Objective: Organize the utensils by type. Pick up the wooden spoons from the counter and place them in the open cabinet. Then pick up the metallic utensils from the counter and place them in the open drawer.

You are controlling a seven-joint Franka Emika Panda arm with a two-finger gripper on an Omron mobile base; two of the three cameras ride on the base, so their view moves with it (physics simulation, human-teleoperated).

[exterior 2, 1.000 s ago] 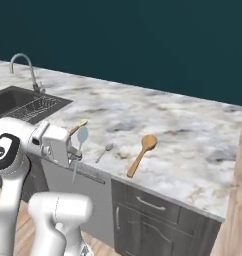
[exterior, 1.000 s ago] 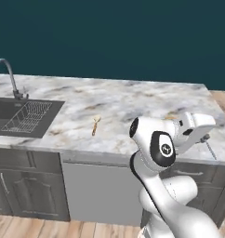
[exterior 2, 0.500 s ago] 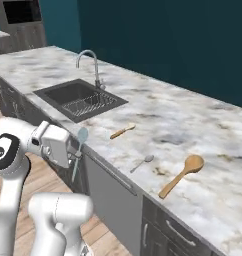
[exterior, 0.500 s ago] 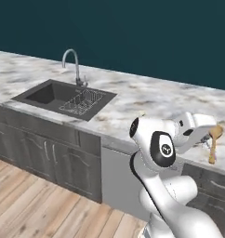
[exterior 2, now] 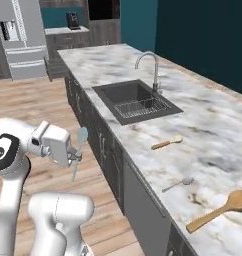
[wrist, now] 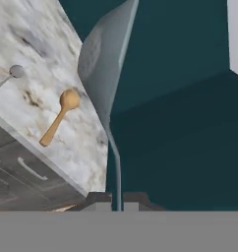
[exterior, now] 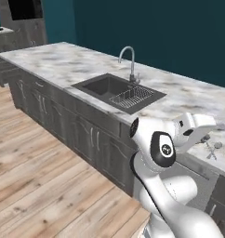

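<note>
Grey metal, the held spoon (exterior 2: pixel 80 145) stands nearly upright in the end effector (exterior 2: pixel 73 156), whose fingers are clamped together on its thin handle, with the bowl pointing up. It hangs in the air beside the desk (exterior 2: pixel 203 130) edge, at the left middle of the right base view. On the desk, toward the lower right, lie the cream-headed spoon (exterior 2: pixel 167 143), a small metal spoon (exterior 2: pixel 178 184) and the long wooden spoon (exterior 2: pixel 220 212). I judge that the step is the carry to the open drawer, which I cannot see. The grip should be firm, the handle should not swing, and the release should come only above the drawer box.
</note>
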